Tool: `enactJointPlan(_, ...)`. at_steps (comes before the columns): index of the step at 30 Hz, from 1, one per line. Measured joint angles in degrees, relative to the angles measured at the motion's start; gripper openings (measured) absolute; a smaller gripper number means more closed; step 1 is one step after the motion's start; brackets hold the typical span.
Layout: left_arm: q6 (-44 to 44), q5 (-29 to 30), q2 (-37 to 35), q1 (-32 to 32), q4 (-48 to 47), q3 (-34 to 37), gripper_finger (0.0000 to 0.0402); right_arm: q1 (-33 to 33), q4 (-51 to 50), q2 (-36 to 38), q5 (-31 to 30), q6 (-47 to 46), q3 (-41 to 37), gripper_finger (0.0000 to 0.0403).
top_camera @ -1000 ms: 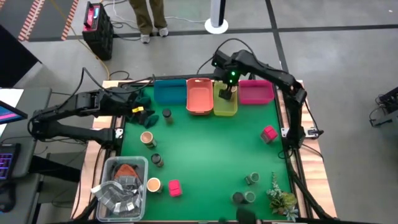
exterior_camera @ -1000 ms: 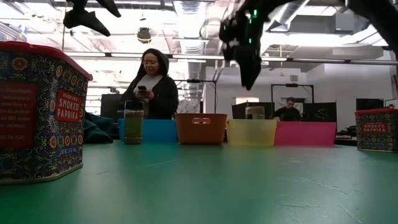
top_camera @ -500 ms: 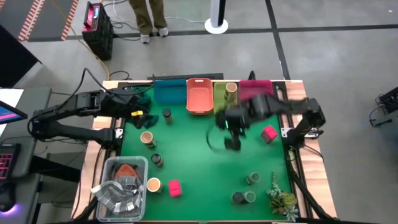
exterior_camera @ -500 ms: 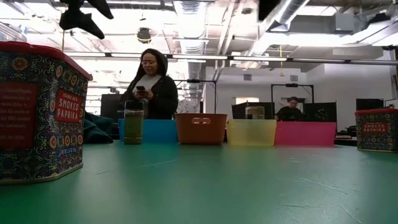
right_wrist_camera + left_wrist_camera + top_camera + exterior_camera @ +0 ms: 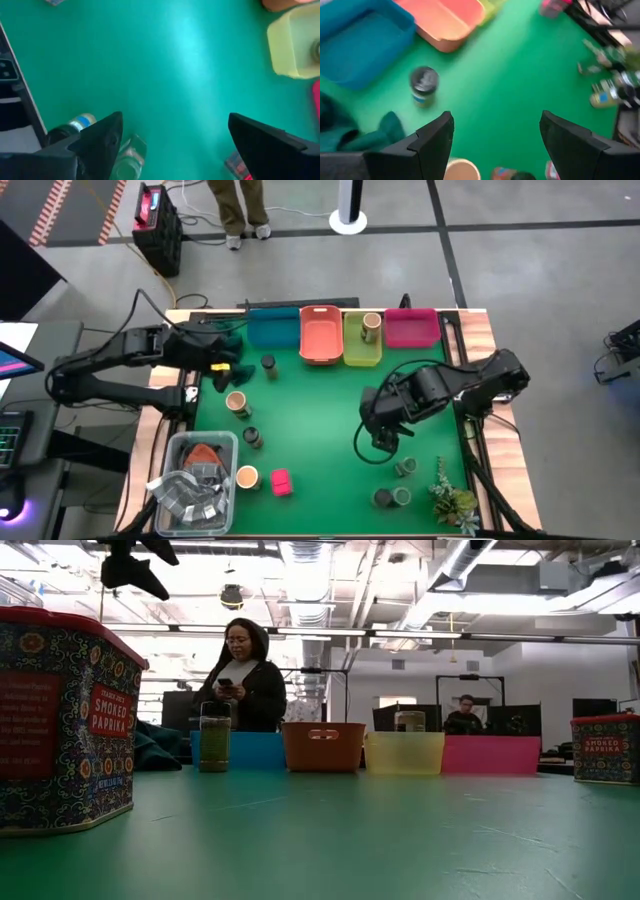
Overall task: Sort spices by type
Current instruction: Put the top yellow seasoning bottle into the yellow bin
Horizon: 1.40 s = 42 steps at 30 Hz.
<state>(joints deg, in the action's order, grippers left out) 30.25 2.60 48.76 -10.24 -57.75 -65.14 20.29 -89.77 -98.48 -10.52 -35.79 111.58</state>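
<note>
Spices scattered over the green table [image 5: 320,420]: one tan-topped cylinder [image 5: 371,323] stands inside the yellow tray [image 5: 361,352] at the far edge; a dark-lidded jar [image 5: 269,364] sits near the blue tray [image 5: 272,330]; another tan-topped cylinder [image 5: 237,402] and a dark jar [image 5: 252,437] lie further toward the near-left side; a third tan top [image 5: 246,477] and a pink box [image 5: 281,482] sit just beside the clear tub [image 5: 192,480]. Green-topped jars [image 5: 403,468] cluster at the near-right, close to the plant sprig [image 5: 450,498]. Right end effector [image 5: 385,438] hovers over open table just beyond those green-topped jars, fingers spread wide, holding nothing. Left end effector [image 5: 222,362] moves at the far-left edge by the blue tray, fingers apart and empty. Orange tray [image 5: 320,335] and pink tray [image 5: 410,328] flank the yellow one.
</note>
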Motion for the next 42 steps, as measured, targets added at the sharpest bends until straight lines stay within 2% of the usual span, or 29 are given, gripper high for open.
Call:
enactJointPlan(4, 0.3, -7.2, 2.9, 1.1, -3.2, 0.8, 0.0284, -0.9, 0.1, -0.1, -1.6, 1.6, 0.0, 0.0388)
enactJointPlan(7, 0.4, -9.9, 5.8, 3.1, -8.5, 0.8, 0.0284, -2.2, 0.0, -0.1, -4.2, 2.8, 0.0, 0.0388)
enactJointPlan(12, 0.0, -6.1, 10.9, 7.1, -16.0, 0.8, 0.0284, -4.1, 0.2, 0.0, -5.6, 5.3, 0.0, 0.0388)
enactJointPlan(18, 0.0, 0.2, 13.8, 10.8, -16.3, 1.0, 0.0284, -4.4, 0.7, 0.0, -7.8, 7.1, 0.0, 0.0388)
enactJointPlan(26, 1.4, 1.3, 9.6, 11.1, -11.2, 9.8, 0.0284, -4.3, 0.7, 0.0, -8.0, 6.9, 0.0, 0.0388)
enactJointPlan(32, 3.0, 1.3, 8.2, 10.8, -9.0, 13.6, 0.0287, -4.2, 2.4, 0.0, -8.1, 6.4, 0.0, 0.0388)
enactJointPlan(37, 3.2, -0.9, 8.6, 10.8, -5.7, 14.8, 0.0318, -4.3, 3.1, 0.0, -8.1, 5.9, 0.0, 0.0388)
enactJointPlan(42, 1.0, 0.8, 8.6, 10.8, -6.0, 14.8, 0.0365, -4.3, 3.3, 0.0, -8.1, 5.5, 0.0, 0.0388)
